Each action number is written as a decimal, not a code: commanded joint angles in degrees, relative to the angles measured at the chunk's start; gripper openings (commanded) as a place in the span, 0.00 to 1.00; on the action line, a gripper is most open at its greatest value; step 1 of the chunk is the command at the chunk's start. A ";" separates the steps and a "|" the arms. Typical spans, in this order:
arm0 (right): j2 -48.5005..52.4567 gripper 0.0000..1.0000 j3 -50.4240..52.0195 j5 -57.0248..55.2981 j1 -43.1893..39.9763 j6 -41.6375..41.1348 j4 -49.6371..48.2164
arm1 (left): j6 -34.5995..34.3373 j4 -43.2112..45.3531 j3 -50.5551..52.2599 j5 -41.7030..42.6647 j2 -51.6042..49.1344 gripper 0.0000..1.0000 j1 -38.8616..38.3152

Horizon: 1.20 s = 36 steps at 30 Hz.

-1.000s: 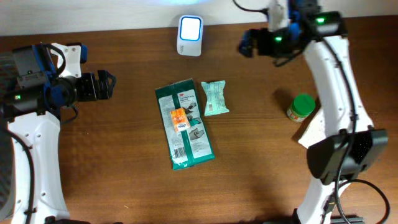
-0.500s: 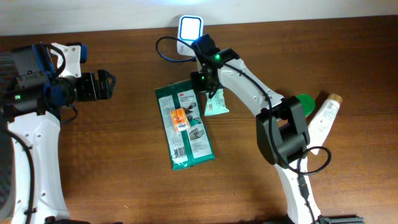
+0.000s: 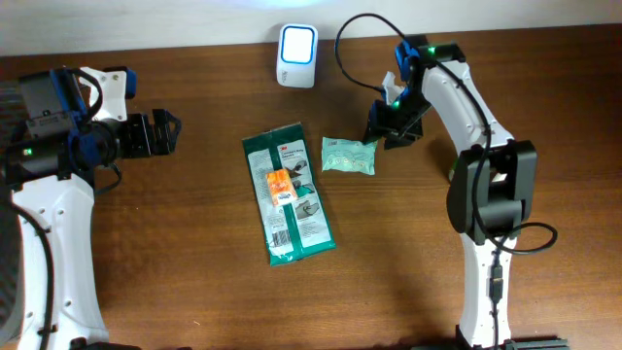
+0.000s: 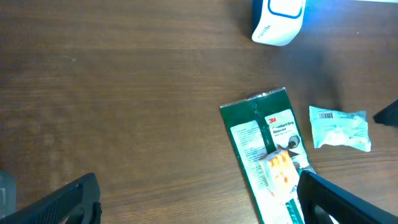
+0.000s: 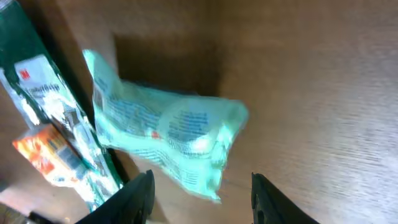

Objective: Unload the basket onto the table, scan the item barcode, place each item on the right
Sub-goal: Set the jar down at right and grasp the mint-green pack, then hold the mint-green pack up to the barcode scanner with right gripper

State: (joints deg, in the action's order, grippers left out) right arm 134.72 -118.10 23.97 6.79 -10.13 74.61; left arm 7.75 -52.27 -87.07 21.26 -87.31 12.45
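Right gripper (image 3: 379,133) holds its fingers apart, we see, just right of the pale green pouch (image 3: 348,156) beside the green packet (image 3: 290,209); left gripper (image 3: 170,134) gapes wide.

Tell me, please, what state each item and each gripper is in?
White box-shaped barcode scanner: face lit.
Flat green plastic package: lying flat, small orange item on top.
Pale mint crinkly packet: lying loose, unheld.
Left gripper: open, empty.
Right gripper: open, beside the packet.

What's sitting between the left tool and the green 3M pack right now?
Nothing: only bare table lies between the left tool and the green 3M pack, as the overhead view shows.
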 commanded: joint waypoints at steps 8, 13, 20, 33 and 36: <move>-0.31 0.49 24.06 16.26 -0.72 0.85 -26.18 | 0.72 0.13 -0.42 0.83 0.70 0.99 0.09; -0.98 0.04 26.36 16.35 -1.77 0.68 -27.43 | 0.72 0.13 -0.42 0.81 0.70 0.99 0.11; -23.61 0.04 23.15 17.59 -1.46 11.26 -22.38 | 0.72 0.11 -0.42 0.81 0.70 0.99 0.11; -38.53 0.04 8.00 -15.21 10.40 2.56 -13.11 | 0.72 0.13 -0.42 0.81 0.70 0.99 0.11; -27.06 0.04 -7.48 -30.62 15.43 6.80 -12.41 | 0.72 0.13 -0.42 0.83 0.70 0.99 0.11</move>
State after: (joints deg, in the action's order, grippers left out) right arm 101.51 -119.07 6.00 19.27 -6.17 63.96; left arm 7.75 -52.25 -87.07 21.23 -87.31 12.45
